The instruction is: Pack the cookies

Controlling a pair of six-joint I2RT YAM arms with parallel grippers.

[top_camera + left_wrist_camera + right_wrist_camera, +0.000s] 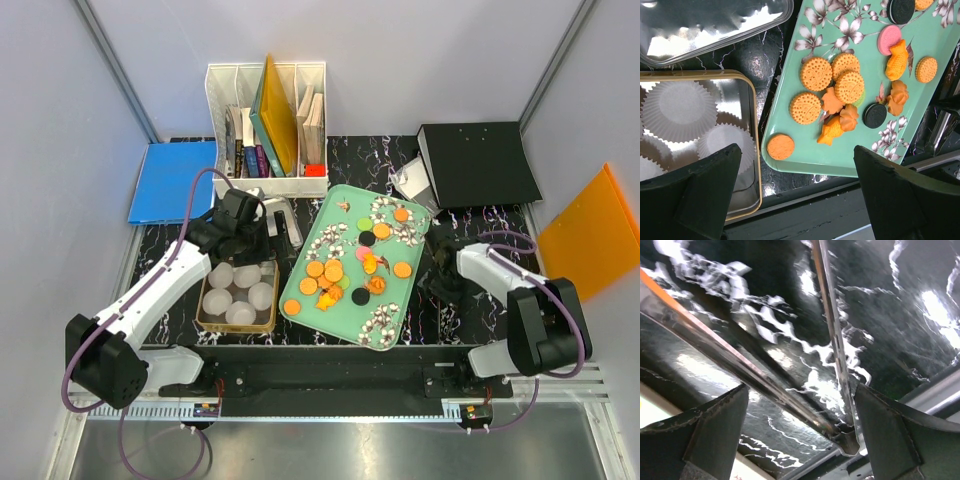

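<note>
Several cookies lie on the mint-green flowered tray (392, 318): orange discs (334, 270), black ones (360, 296), a pink one (363, 252). The left wrist view shows orange discs (816, 73), a lone one (780, 146) at the tray's corner, a black one (874, 115) and a pink one (889, 39). A gold tin (206, 318) with white paper cups (679, 110) stands left of the tray. My left gripper (252, 240) (797, 200) is open and empty, above the gap between tin and tray. My right gripper (440, 270) (800, 435) is open and empty, low over the black marble table right of the tray.
A silver metal lid (710, 25) lies behind the tin. A white organizer with books (266, 130) stands at the back, with a blue folder (172, 182) to its left, a black binder (478, 162) back right and an orange folder (595, 232) far right. Orange fish-shaped pieces (898, 59) lie among the cookies.
</note>
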